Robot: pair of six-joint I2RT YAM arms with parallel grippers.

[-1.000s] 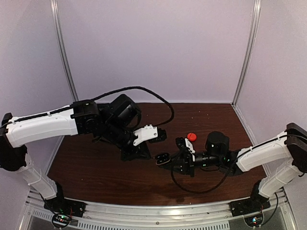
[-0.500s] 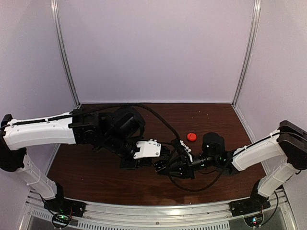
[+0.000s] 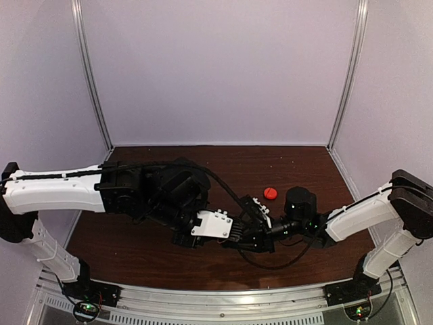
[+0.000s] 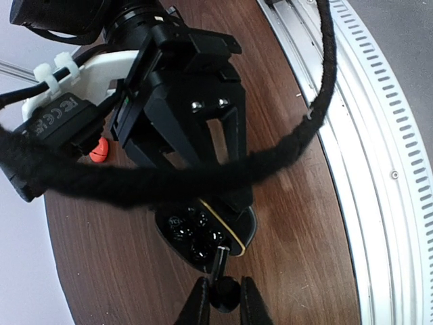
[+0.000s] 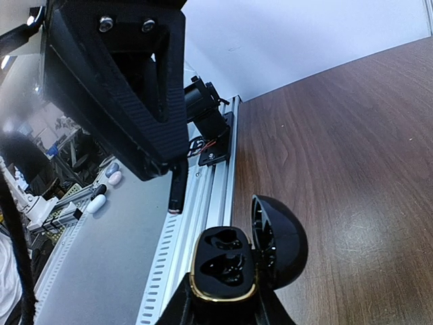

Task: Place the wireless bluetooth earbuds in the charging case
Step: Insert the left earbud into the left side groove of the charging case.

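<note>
The left hand (image 4: pixel 222 298) is pinched shut on a black earbud (image 4: pixel 223 287). Its stem points lengthwise at the open charging case (image 5: pixel 223 267) just ahead, which the right hand (image 5: pixel 226 306) clamps tight.

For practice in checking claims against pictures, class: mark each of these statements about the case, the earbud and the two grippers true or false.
1. The lid of the charging case stands open. True.
2. The right gripper grips the charging case. True.
3. The left gripper is open and empty. False: it is shut on a black earbud, close to the case.
4. The small red object sits inside the case. False: it lies on the table, apart from both grippers.
</note>
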